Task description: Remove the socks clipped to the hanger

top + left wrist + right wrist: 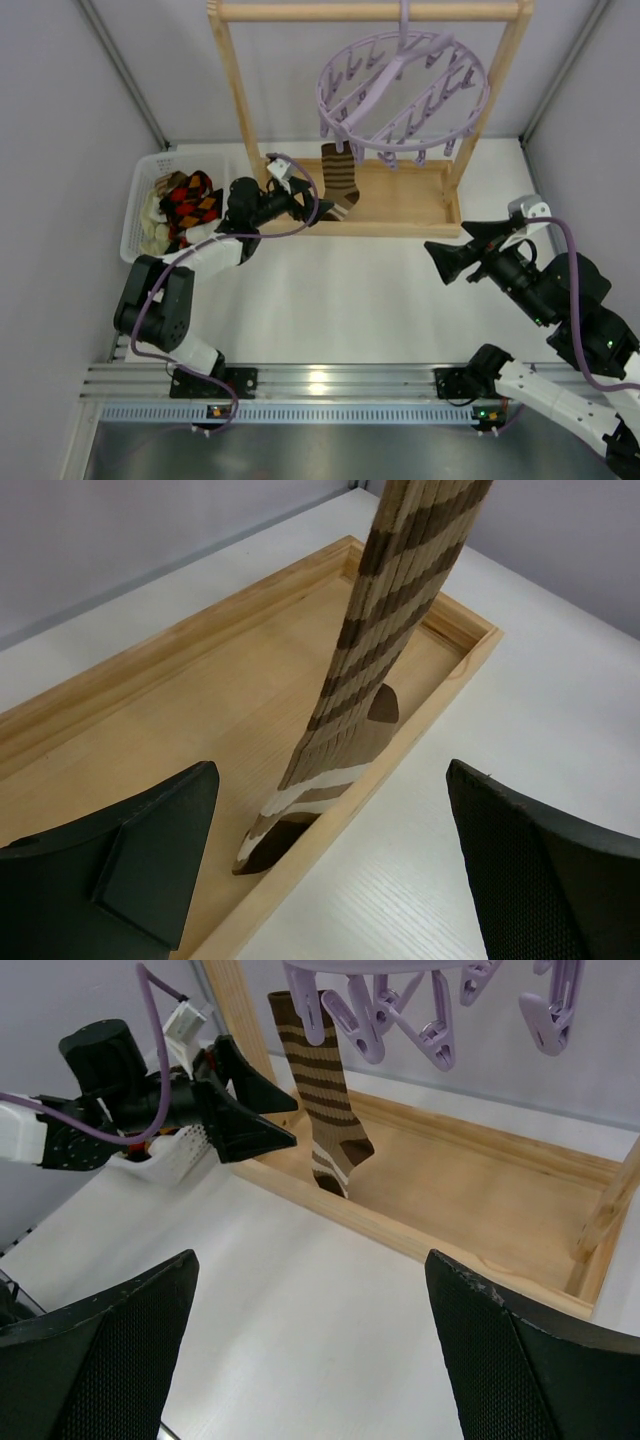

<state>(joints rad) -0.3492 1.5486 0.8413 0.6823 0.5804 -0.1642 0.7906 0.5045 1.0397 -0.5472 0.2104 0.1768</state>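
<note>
Top view, upper centre: the hanger (400,90) hangs by its hook from the top bar of the wooden rack (236,90). One brown striped sock (340,180) is clipped at the lower-left edge of the ring. It hangs straight down with its toe over the rack's base tray (410,205), close to the front rim. From the left wrist view I cannot tell whether the toe touches the tray floor or hangs just above it.

The left gripper (330,840) is spread wide and holds nothing. One finger sits in each lower corner of its wrist view, and the sock's foot lies between them, clear of both. In the top view it sits just left of the sock.

The right gripper (310,1360) is also wide open and empty. It is at mid-right of the top view, well apart from the rack and pointed toward the sock.

The white basket (135,215) at the left edge of the top view holds argyle socks (192,200), black with red-orange diamonds. Beside them is pale fabric (153,232) that I cannot make out.
</note>
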